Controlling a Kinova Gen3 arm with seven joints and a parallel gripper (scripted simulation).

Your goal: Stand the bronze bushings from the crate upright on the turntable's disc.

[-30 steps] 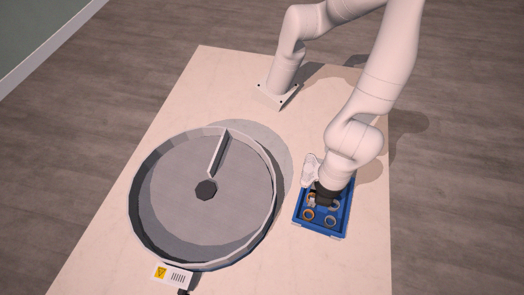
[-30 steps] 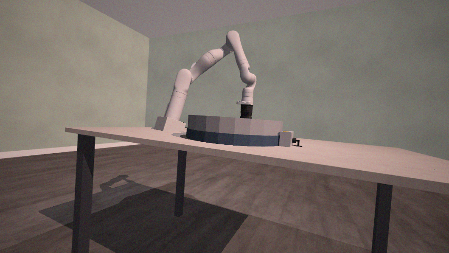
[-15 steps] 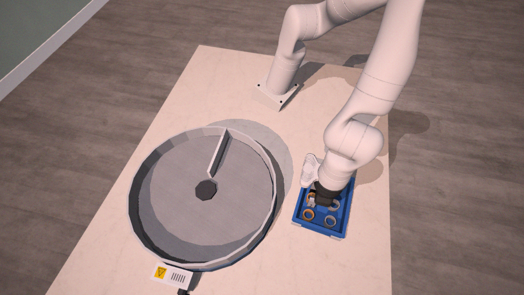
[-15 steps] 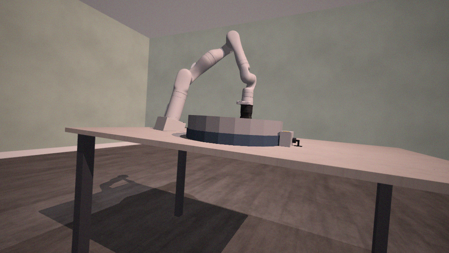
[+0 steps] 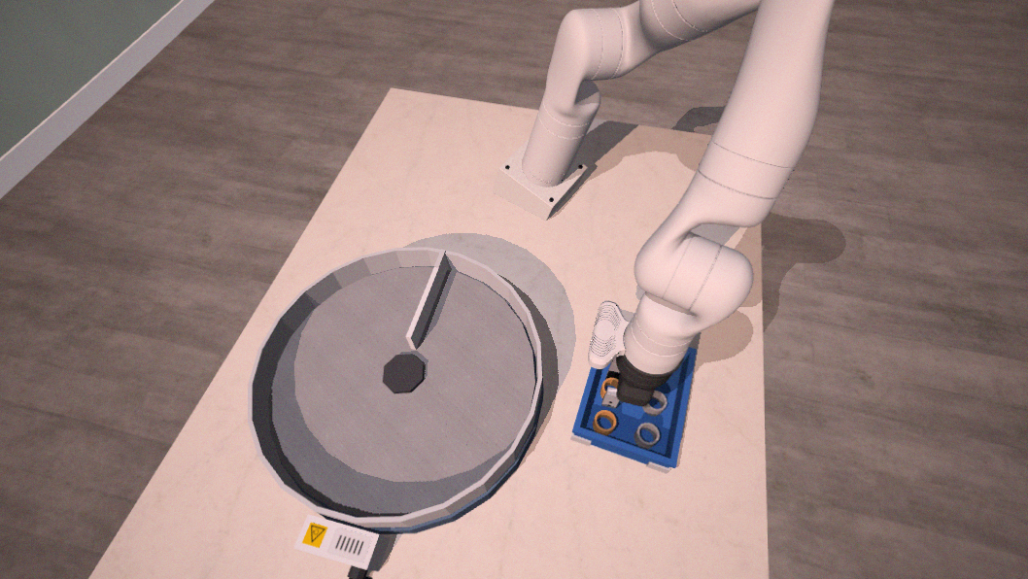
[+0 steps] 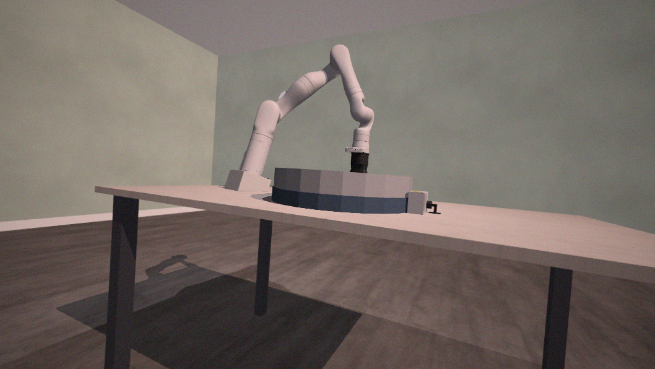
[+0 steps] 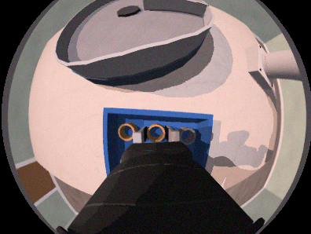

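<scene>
The bronze bushing [image 7: 156,133] in the blue crate [image 5: 627,451] [image 7: 158,111] sits between the parted, apparently empty fingers of the gripper [image 7: 155,131]; rigid and probably slick, it wants a square, low hold across its outer wall.

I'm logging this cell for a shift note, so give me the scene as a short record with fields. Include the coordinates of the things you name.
crate [image 5: 626,451] [image 7: 157,111]: blue, beside the turntable
bronze in crate: near one [image 5: 605,431] [image 7: 120,132]; middle one [image 5: 603,389] [image 7: 156,126]
steel in crate: at least three, partly hidden
hand [image 5: 612,387] [image 6: 359,169] [image 7: 155,131]: open, fingers astride middle one
disc [image 5: 460,402] [image 7: 102,35]: no bushings visible
hub [image 5: 404,372] [image 7: 129,11]: dark, bare
</scene>
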